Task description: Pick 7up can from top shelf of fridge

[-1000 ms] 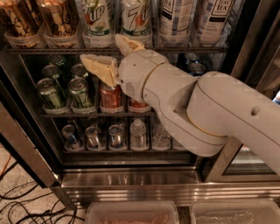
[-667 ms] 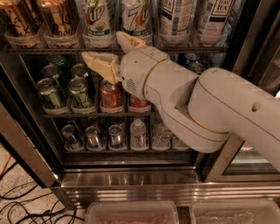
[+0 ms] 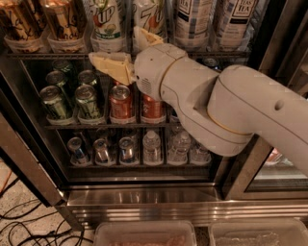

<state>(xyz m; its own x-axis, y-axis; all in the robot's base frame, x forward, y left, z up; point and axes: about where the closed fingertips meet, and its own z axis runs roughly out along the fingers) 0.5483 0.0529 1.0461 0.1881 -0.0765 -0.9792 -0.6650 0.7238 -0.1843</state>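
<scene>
Pincer (image 3: 114,44) was wide open and held nothing, at front bar of top shelf (image 3: 43,55). Lower finger (image 3: 113,66) was just under bar. Upper finger (image 3: 146,37) was before twin can (image 3: 153,14). 7up can (image 3: 107,21) stood upright on top shelf of fridge (image 3: 144,197), between brown cans (image 3: 65,19) and twin can. Tea cans (image 3: 192,21) stood further right.

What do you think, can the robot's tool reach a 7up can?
Probably yes: the open tool is right in front of the top shelf, just under the left 7up can, with nothing between.
</scene>
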